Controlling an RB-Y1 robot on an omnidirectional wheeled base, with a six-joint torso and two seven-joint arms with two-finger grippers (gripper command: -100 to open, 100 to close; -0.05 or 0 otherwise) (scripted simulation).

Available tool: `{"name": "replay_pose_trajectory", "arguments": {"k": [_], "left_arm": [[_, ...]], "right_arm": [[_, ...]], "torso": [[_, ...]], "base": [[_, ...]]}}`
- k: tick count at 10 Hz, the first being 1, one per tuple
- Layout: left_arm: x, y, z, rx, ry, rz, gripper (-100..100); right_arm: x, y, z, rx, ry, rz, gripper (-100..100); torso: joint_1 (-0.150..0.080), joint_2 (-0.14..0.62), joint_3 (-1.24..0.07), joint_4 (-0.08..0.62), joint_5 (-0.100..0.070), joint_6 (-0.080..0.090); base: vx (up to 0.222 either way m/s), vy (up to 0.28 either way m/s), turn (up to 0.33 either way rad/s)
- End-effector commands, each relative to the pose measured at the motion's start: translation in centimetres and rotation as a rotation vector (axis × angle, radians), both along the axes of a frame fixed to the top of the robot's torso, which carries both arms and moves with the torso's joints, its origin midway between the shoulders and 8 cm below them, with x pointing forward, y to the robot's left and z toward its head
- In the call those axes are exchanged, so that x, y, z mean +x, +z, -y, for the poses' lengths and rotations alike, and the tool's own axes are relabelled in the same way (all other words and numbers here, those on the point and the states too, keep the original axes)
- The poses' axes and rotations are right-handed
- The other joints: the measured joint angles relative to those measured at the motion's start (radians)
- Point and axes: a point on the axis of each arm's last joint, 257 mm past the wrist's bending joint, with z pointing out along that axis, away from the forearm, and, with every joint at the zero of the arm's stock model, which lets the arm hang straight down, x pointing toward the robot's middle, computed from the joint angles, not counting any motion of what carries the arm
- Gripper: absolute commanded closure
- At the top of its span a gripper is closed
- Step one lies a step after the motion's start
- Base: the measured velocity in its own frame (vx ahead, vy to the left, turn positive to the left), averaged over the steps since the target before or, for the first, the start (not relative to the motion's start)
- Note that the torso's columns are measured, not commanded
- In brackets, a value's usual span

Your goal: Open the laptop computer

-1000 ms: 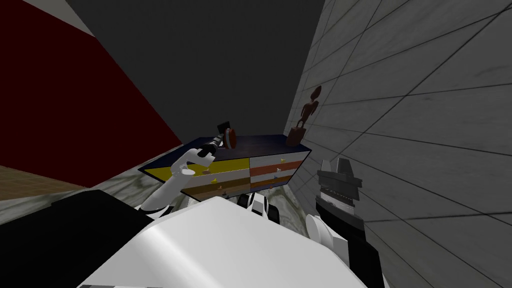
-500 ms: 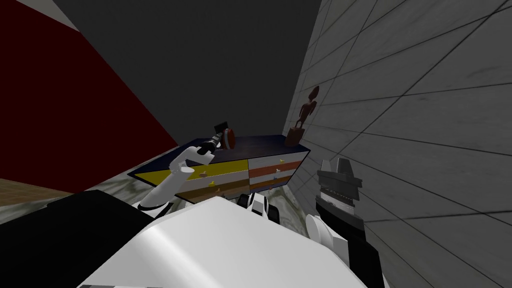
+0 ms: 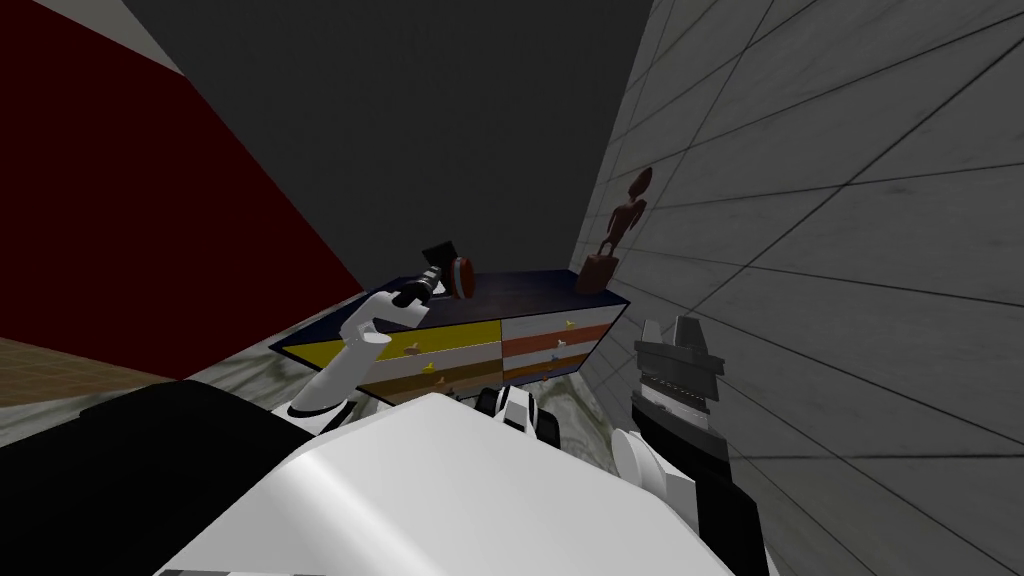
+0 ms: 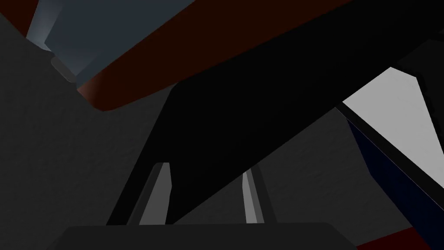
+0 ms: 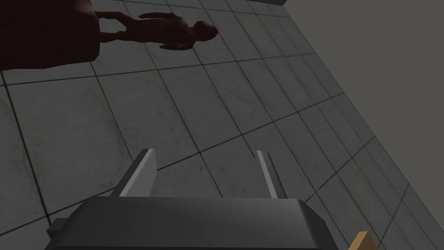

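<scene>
The laptop (image 3: pixel 440 254) shows just left of centre in the head view, near the left end of a sideboard (image 3: pixel 535 287) with a dark blue top and striped drawer fronts. Its black panel rises at a slant above the top. The left pincer (image 3: pixel 432 276) reaches it from over the sideboard's front edge. In the left wrist view the two fingers (image 4: pixel 159 195) stand narrower than fully apart, and the black slab covers only part of the gap between them, so the pincer is not clamped on the laptop's edge. A round red thing (image 3: pixel 462 277) sits right of the laptop, touching or just beside it; I cannot tell which. A brown statuette (image 3: pixel 612 235) stands well apart from both, at the top's right end, close to the grey tiled wall (image 3: pixel 820 250). The right pincer (image 5: pixel 204 152) hangs at the lower right of the head view, near that wall, with its fingers spread wide.
</scene>
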Motion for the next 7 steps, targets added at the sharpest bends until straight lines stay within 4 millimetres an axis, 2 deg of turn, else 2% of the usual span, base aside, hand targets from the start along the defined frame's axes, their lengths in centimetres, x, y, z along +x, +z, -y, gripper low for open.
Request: {"name": "replay_pose_trajectory", "arguments": {"k": [1, 5, 6, 7], "left_arm": [[0.41, -0.74, 0.38, -0.114, -0.016, 0.041, 100], [0.89, -0.75, 0.66, -0.255, -0.031, 0.111, 100], [0.81, -0.97, 0.51, -0.232, -0.026, 0.094, 100], [1.15, -1.55, 0.64, -0.313, -0.036, 0.130, 100]], "right_arm": [[0.00, 0.00, 0.00, 0.000, 0.000, 0.000, 0], [0.00, 0.00, 0.00, 0.000, 0.000, 0.000, 0], [0.00, 0.00, 0.00, 0.000, 0.000, 0.000, 0], [0.00, 0.00, 0.00, 0.000, 0.000, 0.000, 0]], "torso": [[-0.003, -0.003, -0.002, -0.001, -0.002, -0.001], [-0.004, -0.001, -0.003, 0.003, -0.008, -0.003], [-0.004, 0.001, -0.001, 0.004, -0.008, -0.003], [-0.006, 0.002, -0.001, 0.005, -0.009, -0.003]], "base": [[-0.043, 0.032, 0.032], [-0.023, 0.033, 0.031], [-0.005, 0.017, 0.008], [-0.011, 0.033, 0.050]]}}
